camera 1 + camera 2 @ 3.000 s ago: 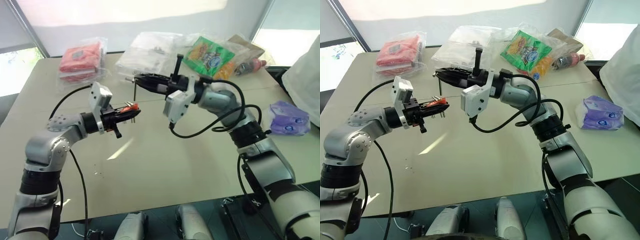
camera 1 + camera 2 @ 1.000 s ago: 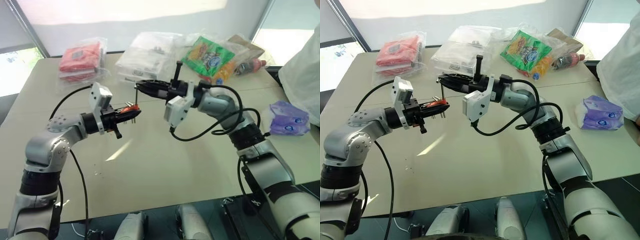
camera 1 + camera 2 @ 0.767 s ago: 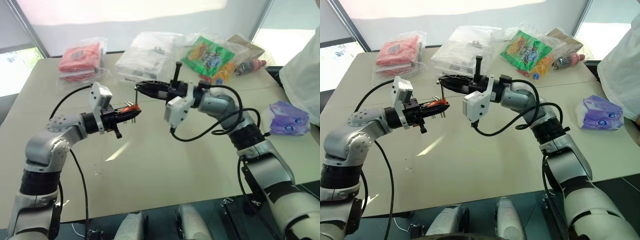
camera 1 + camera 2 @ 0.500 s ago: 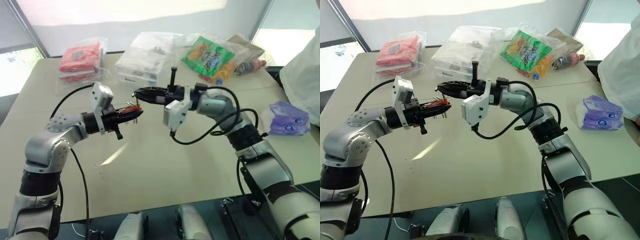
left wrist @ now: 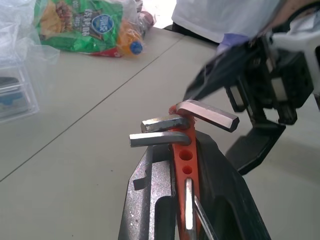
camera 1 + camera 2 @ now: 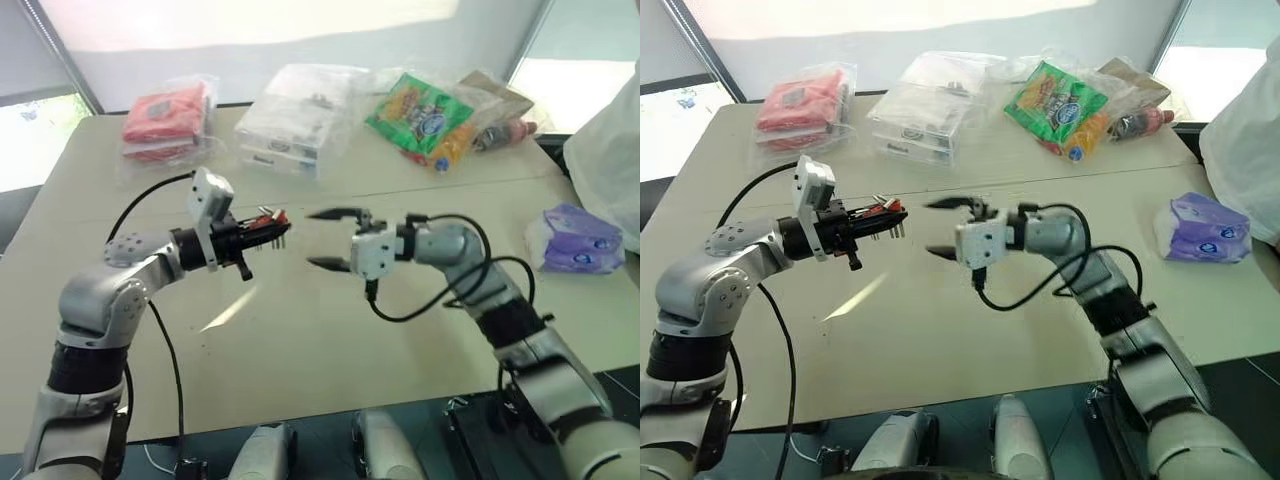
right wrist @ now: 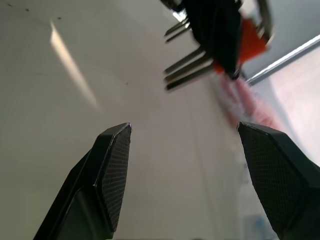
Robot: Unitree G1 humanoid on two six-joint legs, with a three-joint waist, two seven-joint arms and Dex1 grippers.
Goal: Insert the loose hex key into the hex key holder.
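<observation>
The left gripper (image 6: 262, 233) is clamped on the hex key holder (image 5: 183, 150), held above the table (image 6: 330, 330) with its keys pointing down toward the table. That gripper's fingers are spread wide and empty, just beside the holder's prongs (level with them). I cannot tell the loose hex key from the seated ones, so it may already be in.

The left gripper (image 6: 262, 232) is hanging above the worktop (image 6: 300, 340), left of centre, and it is clamping the hex key holder (image 5: 184, 160), whose keys are sticking out downward. The right gripper is hanging just beside it on the right, apart from it, with its fingers (image 7: 112, 165) standing wide. Along the far edge of the worktop a packet (image 6: 165, 118) is lying on the left, plastic boxes (image 6: 290, 125) in the middle and a snack bag (image 6: 425, 110) on the right. A tissue pack (image 6: 572, 238) is lying near the right edge.
</observation>
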